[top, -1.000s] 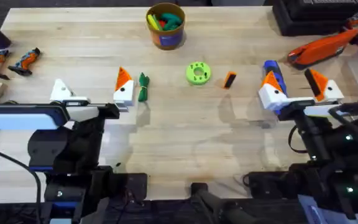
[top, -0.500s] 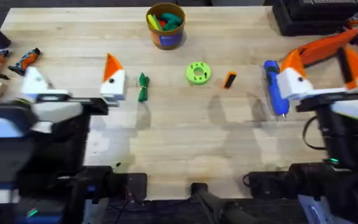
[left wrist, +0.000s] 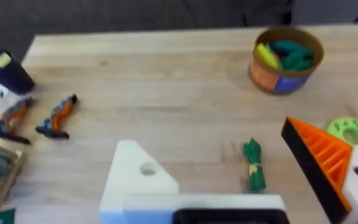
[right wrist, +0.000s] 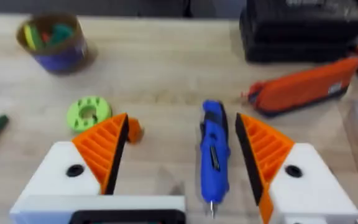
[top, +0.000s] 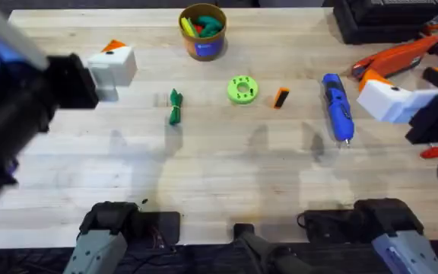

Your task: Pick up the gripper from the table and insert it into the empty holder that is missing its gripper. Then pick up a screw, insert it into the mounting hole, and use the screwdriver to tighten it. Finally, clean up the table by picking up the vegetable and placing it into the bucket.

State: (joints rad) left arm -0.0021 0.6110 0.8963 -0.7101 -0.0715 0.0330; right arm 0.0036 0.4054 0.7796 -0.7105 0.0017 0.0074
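The loose orange gripper (top: 280, 97) lies on the table between the lime disc and the blue screwdriver (top: 337, 106). In the right wrist view this gripper (right wrist: 134, 129) peeks out behind a finger. My left gripper (left wrist: 207, 140) is open and raised over the table's far left. One of its fingers is a bare white holder (left wrist: 135, 177), the other carries an orange pad (left wrist: 325, 158). My right gripper (right wrist: 182, 121) is open, raised at the right, both orange pads on, with the screwdriver (right wrist: 214, 152) below between them. The dark-green vegetable (top: 175, 106) lies left of centre. The bucket (top: 202, 32) stands at the back.
A lime-green disc (top: 242, 89) sits mid-table. A large orange-and-black tool (top: 398, 57) and a dark case (top: 379, 19) are at the back right. Small hand tools (left wrist: 55, 118) lie at the far left edge. The bucket holds several toy pieces.
Both arms rose and swung outward: the left gripper toward the far left, the right gripper toward the right edge. The things on the table stayed put.
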